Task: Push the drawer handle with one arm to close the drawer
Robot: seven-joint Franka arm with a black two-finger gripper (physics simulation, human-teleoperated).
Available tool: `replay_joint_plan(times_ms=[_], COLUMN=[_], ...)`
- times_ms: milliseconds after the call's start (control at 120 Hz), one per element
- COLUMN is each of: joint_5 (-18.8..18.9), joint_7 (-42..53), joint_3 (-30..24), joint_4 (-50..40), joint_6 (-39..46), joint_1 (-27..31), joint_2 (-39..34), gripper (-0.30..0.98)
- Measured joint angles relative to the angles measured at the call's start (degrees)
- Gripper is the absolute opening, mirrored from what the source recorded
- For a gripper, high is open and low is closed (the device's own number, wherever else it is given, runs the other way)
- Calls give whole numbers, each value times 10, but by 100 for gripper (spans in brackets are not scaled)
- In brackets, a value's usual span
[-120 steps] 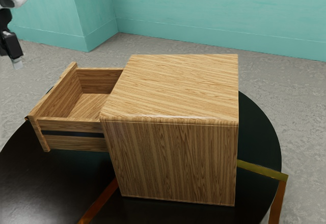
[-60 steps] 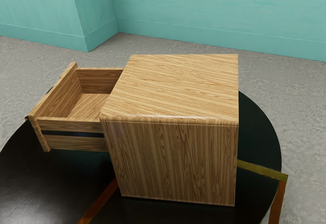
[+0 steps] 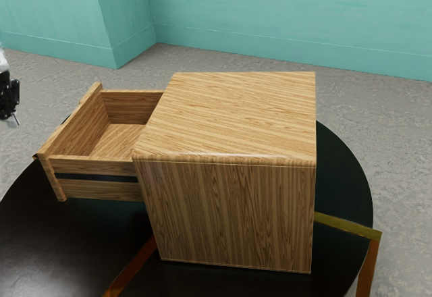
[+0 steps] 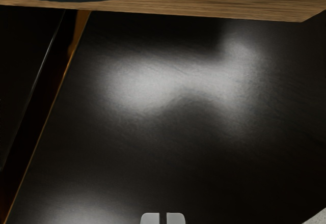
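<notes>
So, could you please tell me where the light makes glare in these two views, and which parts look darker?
Wrist view: a broad, pale glare with soft edges on the black tabletop, another patch toward the lower left; darkness along the wooden front. Exterior view: faint grey sheen on the tabletop at the exterior view's left; the drawer's inner walls darker than the cabinet's top.

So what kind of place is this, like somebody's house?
It looks like a plain room indoors, maybe in a house, but I can't say which room. It has blue-green walls, a grey floor and a round black table.
</notes>
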Motion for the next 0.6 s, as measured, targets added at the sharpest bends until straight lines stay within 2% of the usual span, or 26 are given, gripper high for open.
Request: replay_joint_plan(times_ms=[600], joint_5=[-87], joint_7=[71], joint_3=[-46], joint_4=[-3], joint_6=[23], joint_1=[0], joint_2=[40], gripper=[-10])
